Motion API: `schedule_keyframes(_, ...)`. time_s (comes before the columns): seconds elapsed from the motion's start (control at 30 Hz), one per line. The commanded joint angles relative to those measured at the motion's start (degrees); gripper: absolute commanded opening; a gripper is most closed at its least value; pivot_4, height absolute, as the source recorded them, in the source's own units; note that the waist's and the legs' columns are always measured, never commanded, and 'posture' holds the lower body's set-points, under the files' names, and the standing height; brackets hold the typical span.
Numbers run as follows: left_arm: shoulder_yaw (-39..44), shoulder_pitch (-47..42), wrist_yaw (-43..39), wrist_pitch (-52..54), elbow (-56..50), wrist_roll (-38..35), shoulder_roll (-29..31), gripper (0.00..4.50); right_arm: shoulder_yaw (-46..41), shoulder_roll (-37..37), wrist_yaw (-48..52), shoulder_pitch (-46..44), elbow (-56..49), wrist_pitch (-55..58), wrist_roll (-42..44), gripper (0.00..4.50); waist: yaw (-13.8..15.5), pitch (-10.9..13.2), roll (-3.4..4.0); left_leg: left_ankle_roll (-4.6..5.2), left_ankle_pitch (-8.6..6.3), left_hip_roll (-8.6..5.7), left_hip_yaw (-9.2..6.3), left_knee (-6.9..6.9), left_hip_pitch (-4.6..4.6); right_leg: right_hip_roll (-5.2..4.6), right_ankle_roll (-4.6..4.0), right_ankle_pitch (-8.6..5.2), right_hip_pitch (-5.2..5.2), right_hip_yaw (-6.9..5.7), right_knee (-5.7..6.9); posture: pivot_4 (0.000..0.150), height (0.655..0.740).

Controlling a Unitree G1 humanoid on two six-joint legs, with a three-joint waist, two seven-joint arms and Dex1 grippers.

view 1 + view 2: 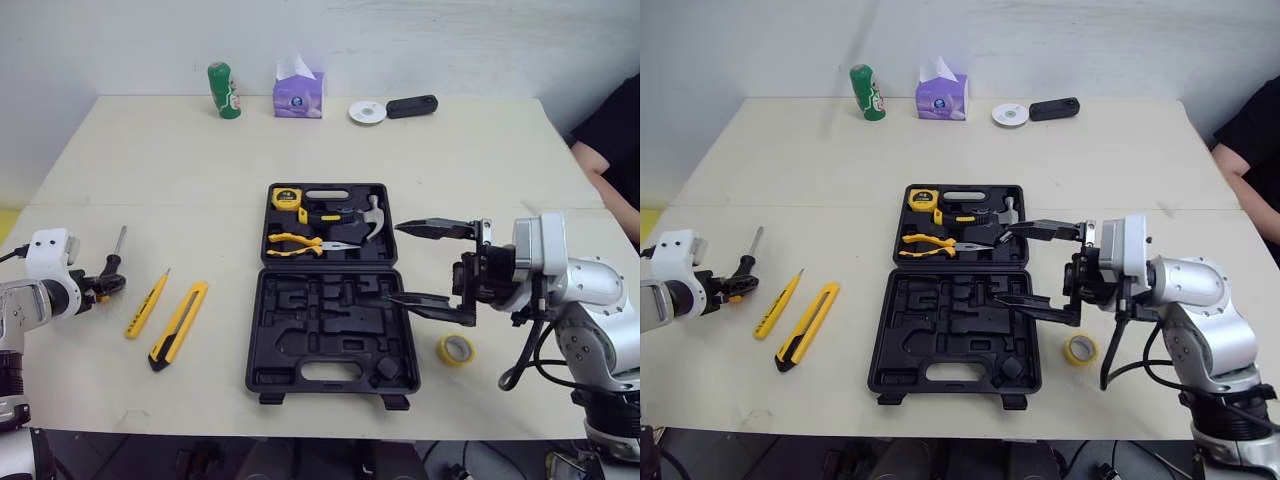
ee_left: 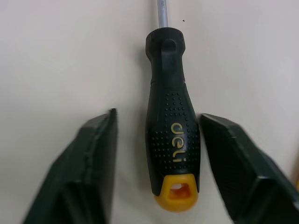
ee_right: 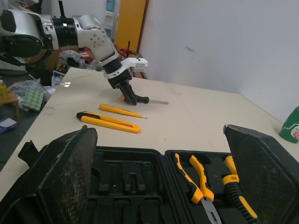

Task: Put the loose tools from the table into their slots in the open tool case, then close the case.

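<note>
Left pincer (image 2: 158,114) is down on the desk (image 1: 200,150), out at nine o'clock from the case (image 1: 330,345); it's parted around the screwdriver (image 2: 173,130), fingers (image 2: 88,158) flanking the black handle with a sliver of desk showing on each side, so no grip on it; the shaft points to twelve o'clock. On the three o'clock side of the screwdriver lie the slim yellow tool (image 1: 147,303) and the cutter (image 1: 180,322), side by side, not touching. Right pincer (image 1: 397,262) hangs over the case's three o'clock edge, spread wide, holding nothing. The case lies open mid-desk; its far half carries the tape measure (image 1: 287,197), hammer (image 1: 372,215) and pliers (image 1: 300,245); the near half shows its moulded slots. The tape roll (image 1: 457,349) sits at the case's four o'clock, just beside it.
</note>
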Motion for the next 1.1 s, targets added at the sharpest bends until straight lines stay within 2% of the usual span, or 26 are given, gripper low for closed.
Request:
schedule_keyframes(0.03,-0.5,1.4,-1.0,1.8,0.2,0.5,-0.4,1.46,-1.0,0.4,-0.3,-0.4,-0.5,-1.4,-0.6,4.50,0.1,0.0,0.00,0.00,0.00,0.00,0.00,0.00,0.00,0.00,0.00,0.00,0.00,0.00,0.00,0.150,0.7400)
schedule_keyframes(0.07,-0.3,1.5,-0.9,1.7,0.1,0.7,-0.6,1.04,-1.0,0.4,-0.3,-0.3,-0.5,-1.5,-0.8,4.50,0.1,0.0,0.00,0.00,0.00,-0.01,0.00,0.00,0.00,0.00,0.00,0.00,0.00,0.00,0.00,0.150,0.7400)
schedule_keyframes(0.23,3.0,1.5,-0.9,-1.0,-0.4,0.3,-1.4,1.02,-1.2,0.4,-1.3,-0.2,0.2,-2.3,-2.9,4.50,0.1,0.0,0.00,0.00,0.00,0.00,0.00,-0.01,0.01,0.00,0.00,0.00,0.00,0.00,0.00,0.150,0.7400)
schedule_keyframes(0.37,5.6,3.6,-6.5,-16.9,-7.2,0.3,-1.1,1.02,-3.4,-0.6,-2.3,1.5,1.0,-3.0,-4.3,4.50,0.3,0.1,-0.16,0.00,0.00,0.02,-0.01,0.01,-0.05,0.01,0.00,0.00,-0.03,-0.02,-0.01,0.150,0.7400)
schedule_keyframes(0.53,4.6,3.7,-17.5,-35.7,-11.9,-1.1,-3.4,1.02,-6.6,-2.6,-2.6,1.0,4.5,-4.0,-5.8,4.50,0.7,0.0,-0.23,0.00,0.00,0.00,-0.12,0.46,-0.66,-0.03,-0.03,0.06,-0.43,-0.16,-0.07,0.150,0.7400)
schedule_keyframes(0.63,-0.9,1.9,-25.3,-42.6,-14.1,-0.7,-3.6,1.02,-8.5,-4.9,-1.2,0.2,7.7,-4.3,-6.2,4.50,0.7,0.0,-0.23,0.01,0.00,-0.08,-0.09,0.53,-0.65,-0.10,0.00,0.08,-0.42,-0.16,-0.19,0.150,0.7400)
schedule_keyframes(0.77,-7.5,-5.4,-32.1,-35.6,-16.4,-4.6,-3.1,1.02,-9.2,-6.8,-0.6,-0.2,10.3,-4.5,-6.9,4.50,0.7,0.0,-0.23,0.03,0.01,-0.05,-0.11,0.54,-0.67,-0.07,0.00,0.08,-0.41,-0.18,-0.16,0.150,0.7400)
schedule_keyframes(0.9,-15.4,-12.4,-38.5,-34.1,-17.8,-4.0,-3.7,1.02,-9.0,-7.3,-1.5,0.9,10.9,-3.2,-7.9,4.50,0.4,0.0,-0.23,0.04,0.01,-0.05,-0.09,0.52,-0.68,-0.02,0.00,0.08,-0.42,-0.17,0.06,0.150,0.7400)
schedule_keyframes(1.0,-22.7,-17.0,-42.1,-34.3,-19.0,-1.0,-4.8,1.02,-9.3,-7.1,-1.9,3.5,10.1,-3.5,-8.7,4.50,0.4,0.0,-0.23,0.05,0.00,-0.04,-0.08,0.53,-0.67,0.04,0.00,0.08,-0.42,-0.17,0.05,0.150,0.7400)
schedule_keyframes(1.1,-31.4,-20.8,-45.0,-38.6,-18.0,6.8,-5.5,1.02,-9.4,-7.1,-2.8,5.6,8.6,-2.7,-8.7,4.50,0.5,0.0,-0.23,0.06,0.01,-0.04,-0.04,0.57,-0.68,0.18,0.01,0.08,-0.42,-0.17,0.08,0.150,0.7400)
